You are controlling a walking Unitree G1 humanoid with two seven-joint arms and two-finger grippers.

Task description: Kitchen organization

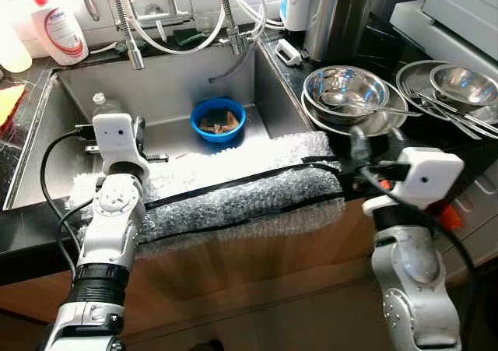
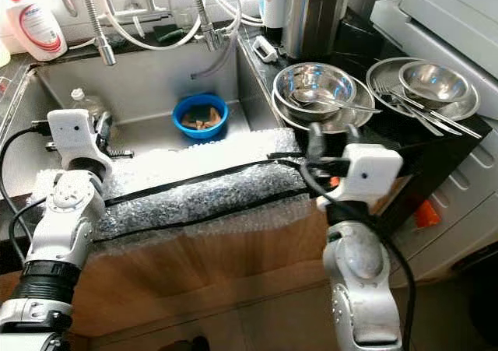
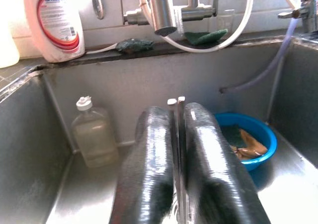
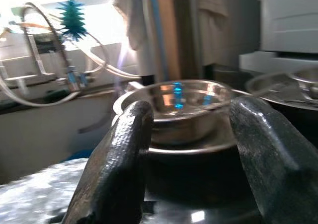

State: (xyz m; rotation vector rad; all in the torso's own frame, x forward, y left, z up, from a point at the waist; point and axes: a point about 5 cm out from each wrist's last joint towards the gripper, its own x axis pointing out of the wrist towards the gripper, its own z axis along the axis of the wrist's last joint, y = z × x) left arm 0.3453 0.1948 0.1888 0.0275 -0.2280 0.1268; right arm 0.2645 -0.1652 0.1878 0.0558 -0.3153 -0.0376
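Note:
A stack of steel bowls (image 1: 346, 90) with a spoon in the top one sits on the black counter right of the sink. My right gripper (image 4: 191, 119) is open just in front of that stack, at the counter edge (image 1: 377, 145), with nothing between its fingers. A blue bowl (image 1: 219, 120) holding brownish scraps and a sponge stands in the steel sink (image 1: 163, 86). A clear plastic bottle (image 3: 92, 134) leans in the sink's left corner. My left gripper (image 3: 175, 105) is shut and empty, held over the sink's front left part, pointing at the back wall.
Bubble wrap with black tape (image 1: 249, 187) pads the sink's front edge. A second steel plate with a bowl and cutlery (image 1: 459, 86) lies far right. A soap bottle (image 1: 58, 28), faucets and hoses (image 1: 132, 24) line the back. A tall steel container (image 1: 334, 12) stands behind the bowls.

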